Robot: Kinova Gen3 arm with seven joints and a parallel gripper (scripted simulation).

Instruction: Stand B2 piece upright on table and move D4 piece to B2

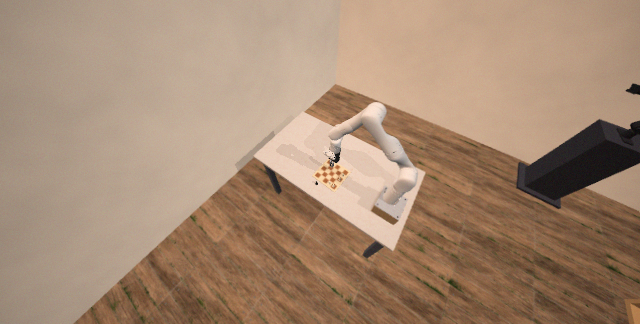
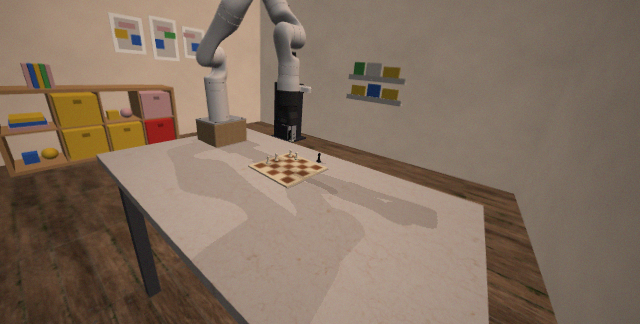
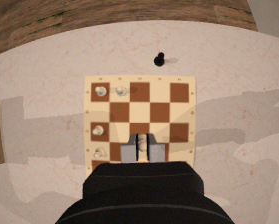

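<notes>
A small chessboard (image 3: 160, 112) (image 2: 288, 179) (image 1: 330, 179) lies on the table (image 2: 350, 244) (image 3: 243, 83). Several white pieces stand on it along its left side, such as one (image 3: 101, 91) and another (image 3: 98, 129) in the wrist view; they also show in the exterior view (image 2: 276, 157). A black piece (image 3: 159, 59) (image 2: 318, 157) (image 1: 316, 183) stands upright on the table just off the board. My gripper (image 3: 142, 142) (image 2: 289, 137) (image 1: 334, 160) hangs above the board's near edge, shut on a small white piece (image 3: 142, 140) that shows between the fingertips.
The arm's base (image 2: 220, 131) stands on a block at the table's back. A shelf unit with coloured boxes (image 2: 80, 119) stands beyond the table on the left. A dark camera stand (image 1: 575, 164) is off to the right.
</notes>
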